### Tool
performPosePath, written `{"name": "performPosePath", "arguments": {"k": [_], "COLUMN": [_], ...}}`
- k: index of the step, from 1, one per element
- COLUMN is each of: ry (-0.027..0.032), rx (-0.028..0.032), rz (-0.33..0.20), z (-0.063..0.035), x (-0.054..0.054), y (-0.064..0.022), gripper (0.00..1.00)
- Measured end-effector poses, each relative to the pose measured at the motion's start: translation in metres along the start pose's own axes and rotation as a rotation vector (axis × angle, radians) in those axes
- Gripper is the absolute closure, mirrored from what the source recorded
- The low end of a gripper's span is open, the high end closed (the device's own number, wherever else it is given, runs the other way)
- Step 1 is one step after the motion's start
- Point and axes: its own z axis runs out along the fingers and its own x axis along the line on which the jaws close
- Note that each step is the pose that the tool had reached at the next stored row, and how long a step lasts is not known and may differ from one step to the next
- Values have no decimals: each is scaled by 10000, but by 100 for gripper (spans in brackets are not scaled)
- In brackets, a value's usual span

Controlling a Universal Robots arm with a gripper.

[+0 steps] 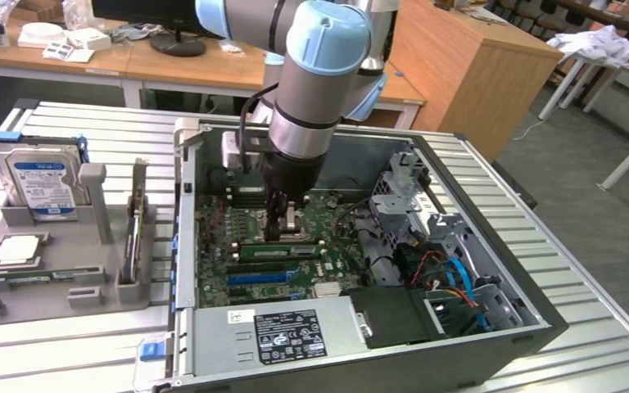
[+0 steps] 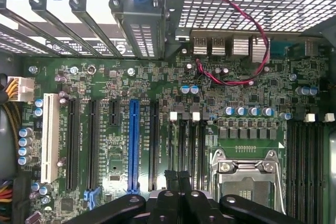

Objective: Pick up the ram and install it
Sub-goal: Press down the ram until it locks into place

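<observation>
My gripper (image 1: 282, 233) reaches down into the open computer case (image 1: 490, 327), shut, with its tips just over the black memory slots beside the processor socket. A thin green strip (image 1: 292, 250), seemingly the ram, runs along those slots right under the tips. I cannot tell whether it is pinched or only touched. In the wrist view the two black fingers (image 2: 170, 192) stand pressed together, and the gripper (image 2: 179, 178) is lined up over the memory slots (image 2: 181, 140) with their white end clips.
A blue-labelled hard drive (image 1: 42, 184) stands in a grey holder (image 1: 63, 270) at the exterior view's left. Inside the case, the power supply (image 1: 292, 332), a drive cage (image 1: 413, 205) and cables stand clear of the gripper. The processor socket (image 2: 244, 177) and a blue slot (image 2: 134, 145) flank the memory slots.
</observation>
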Motion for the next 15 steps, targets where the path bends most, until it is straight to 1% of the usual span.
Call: {"name": "performPosePath", "arguments": {"k": [7,15], "ry": [0,-3], "rx": [4,6], "rz": [1,0], "z": [59,82], "x": [2,2], "y": [-2,-3], "gripper": [89,89]}}
